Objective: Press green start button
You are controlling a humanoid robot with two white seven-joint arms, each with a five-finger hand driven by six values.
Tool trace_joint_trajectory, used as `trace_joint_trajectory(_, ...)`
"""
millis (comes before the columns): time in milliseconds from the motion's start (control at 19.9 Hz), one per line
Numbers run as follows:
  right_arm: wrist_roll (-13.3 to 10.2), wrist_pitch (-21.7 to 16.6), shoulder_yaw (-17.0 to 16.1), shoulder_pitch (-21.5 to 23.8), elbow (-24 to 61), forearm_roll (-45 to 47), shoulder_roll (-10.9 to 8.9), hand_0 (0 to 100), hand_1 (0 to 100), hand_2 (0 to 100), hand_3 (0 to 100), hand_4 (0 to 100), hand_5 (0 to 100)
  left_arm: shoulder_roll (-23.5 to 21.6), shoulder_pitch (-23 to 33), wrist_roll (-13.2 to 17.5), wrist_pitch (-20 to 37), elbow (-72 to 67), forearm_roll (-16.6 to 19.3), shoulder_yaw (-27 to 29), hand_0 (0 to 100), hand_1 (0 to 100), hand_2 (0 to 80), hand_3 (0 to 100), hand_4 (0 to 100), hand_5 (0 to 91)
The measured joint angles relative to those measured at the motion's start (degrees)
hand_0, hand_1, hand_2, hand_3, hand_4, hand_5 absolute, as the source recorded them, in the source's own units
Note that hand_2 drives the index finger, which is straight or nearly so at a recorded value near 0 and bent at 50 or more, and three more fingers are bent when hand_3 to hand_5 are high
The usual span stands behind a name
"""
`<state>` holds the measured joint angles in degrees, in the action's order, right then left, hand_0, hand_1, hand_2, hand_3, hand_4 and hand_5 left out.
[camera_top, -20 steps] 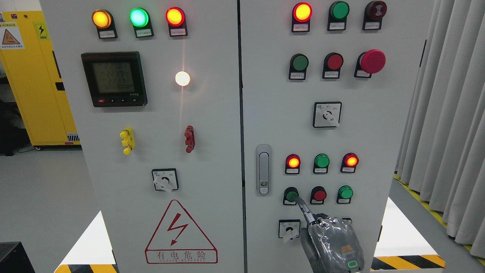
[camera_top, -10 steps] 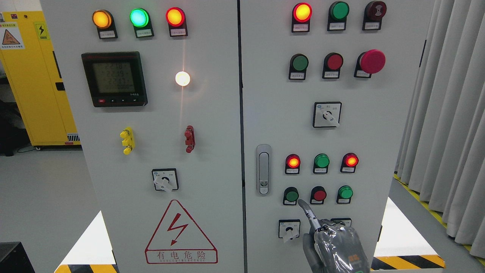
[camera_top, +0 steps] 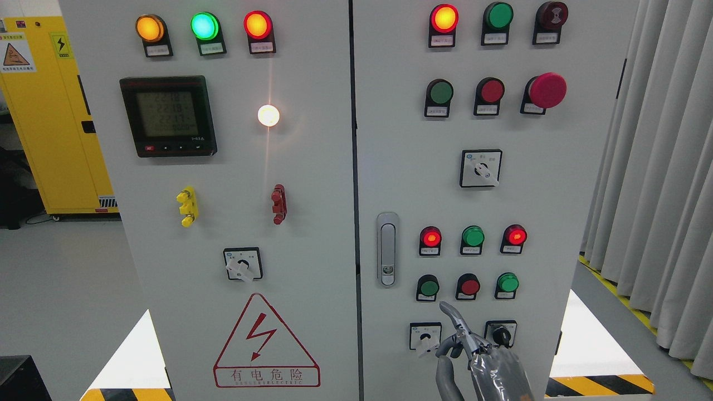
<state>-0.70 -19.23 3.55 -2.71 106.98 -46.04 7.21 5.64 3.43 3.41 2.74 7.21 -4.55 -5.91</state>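
The right hand (camera_top: pixel 473 356) (index finger extended, other fingers curled, holding nothing) sits just below and right of the green start button (camera_top: pixel 429 288) on the cabinet's right door (camera_top: pixel 557 195), not touching it, so whether the press has registered cannot be confirmed.

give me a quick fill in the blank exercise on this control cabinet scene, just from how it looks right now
1. The right hand points one finger up, its tip below the green start button and ____ touching it.
2. The button right of the green start button is ____.
3. The door latch handle sits ____ of the green start button.
4. The big mushroom button at the upper right is ____.

Missing words: not; red; left; red
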Motion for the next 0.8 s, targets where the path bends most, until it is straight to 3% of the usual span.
trace_joint_trajectory(100,2.1,-0.1,0.8,1.6,0.7,5.5,-0.02,95,79,0,1,5,5,0.0,0.0,0.0,0.0,0.0,0.0,0.0,12,56,0.0,0,0,0.0)
trace_joint_trajectory(151,2.9,-0.1,1.2,2.1,1.1,8.3,-0.02,87,78,0,0,0,1,0.0,0.0,0.0,0.0,0.0,0.0,0.0,12,56,0.0,0,0,0.0)
trace_joint_trajectory(301,4.3,0.0,2.1,3.7,1.9,15.1,-0.02,62,76,0,0,0,0,0.0,0.0,0.0,0.0,0.0,0.0,0.0,12,56,0.0,0,0,0.0)
trace_joint_trajectory(452,4.6,0.1,2.8,4.6,2.5,20.7,-0.02,49,75,0,0,0,0,0.0,0.0,0.0,0.0,0.0,0.0,0.0,12,56,0.0,0,0,0.0)
trace_joint_trajectory(803,4.7,0.5,4.0,5.5,3.3,26.6,-0.01,38,74,0,0,0,0,0.0,0.0,0.0,0.0,0.0,0.0,0.0,12,56,0.0,0,0,0.0)
